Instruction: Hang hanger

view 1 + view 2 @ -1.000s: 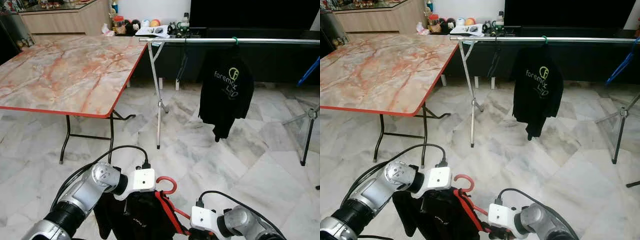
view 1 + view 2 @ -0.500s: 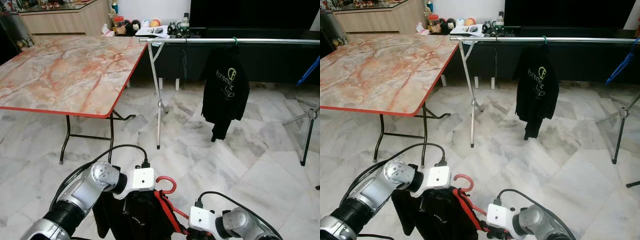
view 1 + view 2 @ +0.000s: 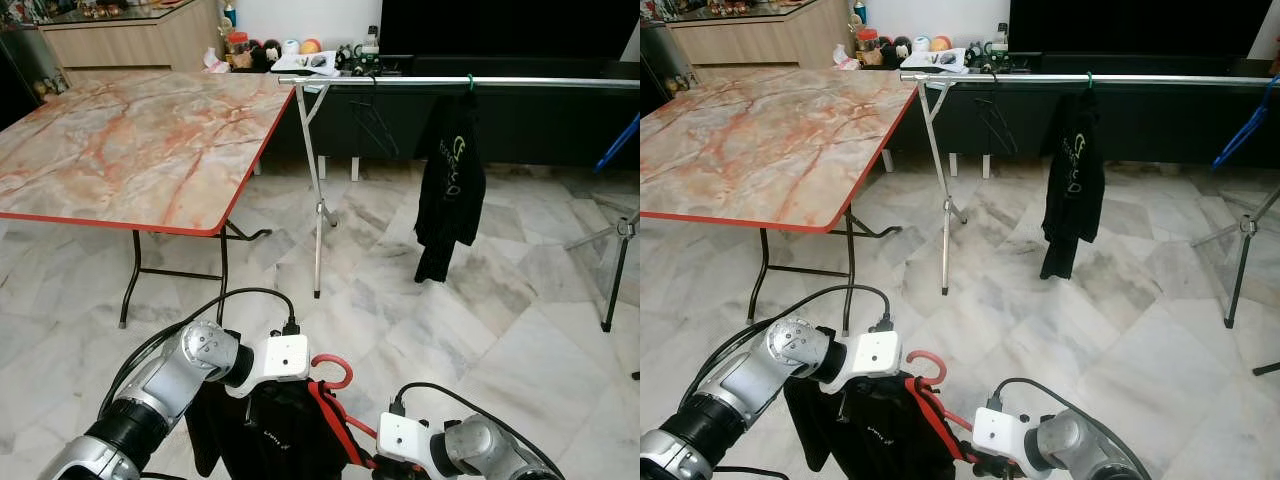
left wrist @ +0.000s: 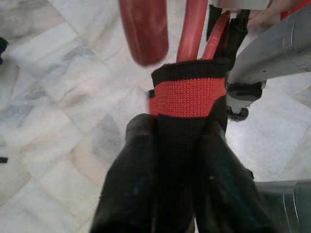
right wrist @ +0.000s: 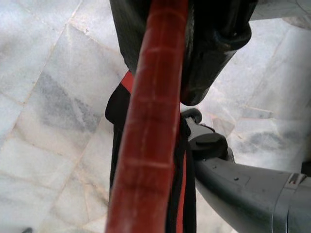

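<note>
Garment-laden red hanger sits low before the robot, well short of the clothes rail. Left claw pinches the black-and-red collar; right claw seems clamped on the hanger's red bar, though the close view is poor. Stiff plastic carries best at the frame; the limp black top will sway and could slip off.

Left claw pinches the garment's red-banded collar below red hanger.

Marble-topped folding table; black TV; marble floor
</note>
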Motion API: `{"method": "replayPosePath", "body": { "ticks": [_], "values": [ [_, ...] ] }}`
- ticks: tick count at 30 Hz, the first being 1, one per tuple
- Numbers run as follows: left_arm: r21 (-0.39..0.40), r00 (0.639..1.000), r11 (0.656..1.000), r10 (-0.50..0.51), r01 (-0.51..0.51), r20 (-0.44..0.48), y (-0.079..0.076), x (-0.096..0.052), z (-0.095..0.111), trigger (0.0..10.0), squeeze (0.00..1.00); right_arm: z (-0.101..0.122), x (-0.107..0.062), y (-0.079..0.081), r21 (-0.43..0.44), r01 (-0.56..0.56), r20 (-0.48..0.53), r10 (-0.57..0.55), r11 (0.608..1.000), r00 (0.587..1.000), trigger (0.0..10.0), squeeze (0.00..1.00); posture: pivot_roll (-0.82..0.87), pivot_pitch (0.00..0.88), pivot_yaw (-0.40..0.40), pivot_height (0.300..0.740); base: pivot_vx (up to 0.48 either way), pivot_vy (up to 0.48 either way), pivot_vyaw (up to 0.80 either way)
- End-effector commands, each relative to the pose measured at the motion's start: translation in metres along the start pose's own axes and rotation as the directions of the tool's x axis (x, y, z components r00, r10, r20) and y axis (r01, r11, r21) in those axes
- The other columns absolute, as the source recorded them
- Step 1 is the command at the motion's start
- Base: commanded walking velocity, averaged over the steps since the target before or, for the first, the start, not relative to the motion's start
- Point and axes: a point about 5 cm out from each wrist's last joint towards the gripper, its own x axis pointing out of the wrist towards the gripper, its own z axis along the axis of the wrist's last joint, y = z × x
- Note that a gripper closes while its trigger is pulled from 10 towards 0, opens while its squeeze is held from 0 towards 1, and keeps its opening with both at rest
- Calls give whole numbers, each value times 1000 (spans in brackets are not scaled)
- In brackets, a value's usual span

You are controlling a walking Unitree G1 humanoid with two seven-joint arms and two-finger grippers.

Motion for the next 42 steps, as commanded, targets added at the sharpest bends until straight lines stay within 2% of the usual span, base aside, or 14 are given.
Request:
{"method": "replayPosePath", "body": {
  "ticks": [1,9,19,22,37,42],
  "values": [
    [48,999,998,33,-34,29,9,-10,11,10000,1000,-1,5,6,-1,-18,4,18,1000,1000,0,0,127,76,100,740,0,0,0],
    [53,999,998,36,-37,23,10,-11,11,10000,1000,1,6,6,-3,-8,12,8,1000,1000,0,0,128,76,100,740,0,0,0],
    [58,996,994,89,-89,-5,17,-20,7,10000,1000,1,5,3,8,46,34,-47,999,998,0,0,130,78,100,740,0,0,0],
    [51,993,992,113,-111,-24,22,-28,3,10000,1000,-1,5,4,11,46,28,-46,999,999,0,0,129,78,101,740,0,0,0],
    [40,982,984,176,-174,-68,32,-50,-6,10000,1000,-5,3,4,15,61,19,-61,998,998,0,0,126,81,101,740,0,0,0],
    [25,984,985,173,-172,-36,30,-47,-3,10000,1000,-5,3,4,14,61,23,-62,998,998,0,0,128,80,99,740,0,0,0]
  ]
}}
